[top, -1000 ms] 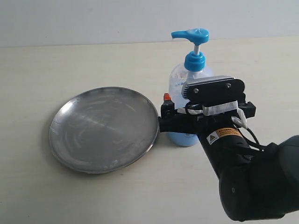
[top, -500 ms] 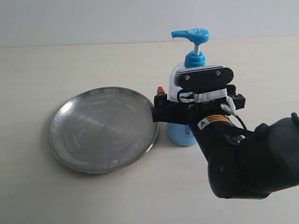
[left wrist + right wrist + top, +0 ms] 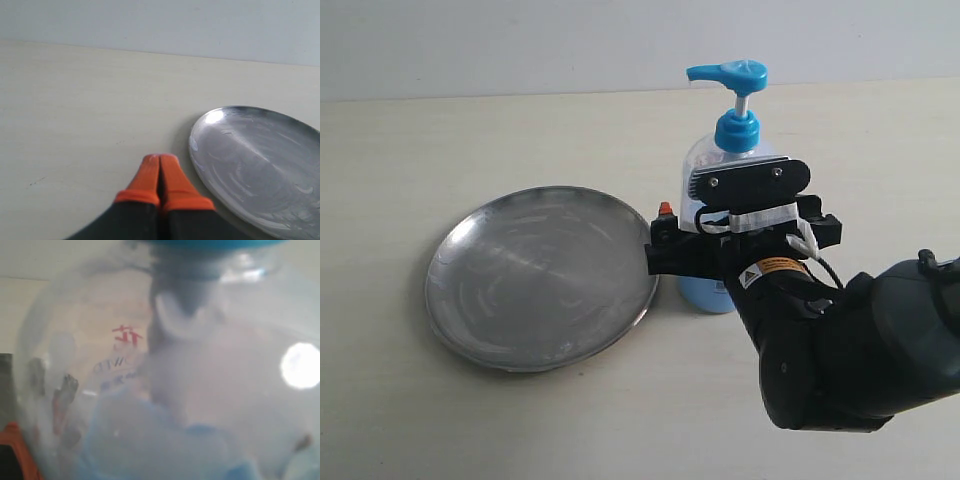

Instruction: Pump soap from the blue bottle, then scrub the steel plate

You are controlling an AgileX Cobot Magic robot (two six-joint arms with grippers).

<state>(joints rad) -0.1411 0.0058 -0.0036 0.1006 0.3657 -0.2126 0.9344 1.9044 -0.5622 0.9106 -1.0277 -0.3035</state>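
While the right fingers (image 3: 665, 209) gape wide, the blue bottle (image 3: 708, 292) sits between them.

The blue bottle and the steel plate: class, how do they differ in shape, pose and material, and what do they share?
The blue bottle stands upright and tall; the steel plate lies flat and wide. The blue bottle is clear plastic holding light blue soap, with a bright blue pump; the steel plate is dull grey, streaky metal. Both rest on the pale table, side by side.
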